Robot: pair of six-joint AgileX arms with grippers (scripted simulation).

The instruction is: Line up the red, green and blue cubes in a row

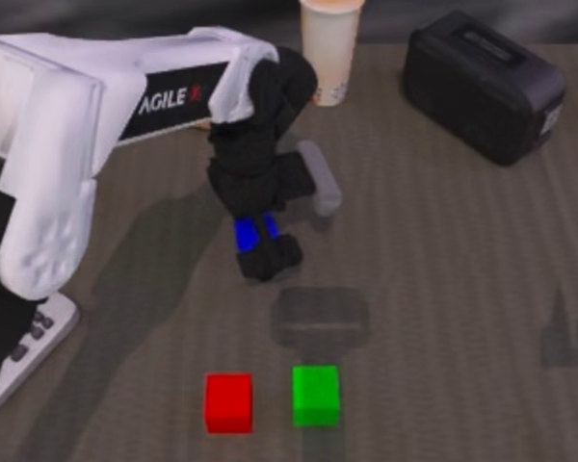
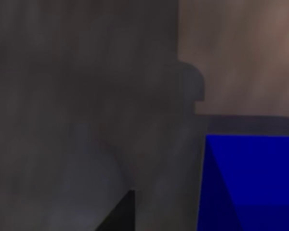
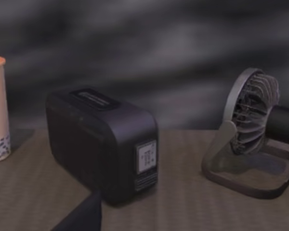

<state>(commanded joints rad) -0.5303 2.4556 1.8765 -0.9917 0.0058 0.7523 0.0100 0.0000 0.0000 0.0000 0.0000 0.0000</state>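
Up at table's back edge: paper cup (image 1: 331,48), contents unseen. Left gripper (image 1: 258,236) mid-table, open at blue cube (image 1: 255,231). Red cube (image 1: 228,402), green cube (image 1: 316,395) side by side nearer front edge.

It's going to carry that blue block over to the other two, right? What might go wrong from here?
The left gripper has yet to grip the blue cube, which could slip and fall short of the row. The red cube and green cube sit close together near the front edge; setting blue down beside green might nudge one out of line. The swinging arm could also clip the paper cup behind it.
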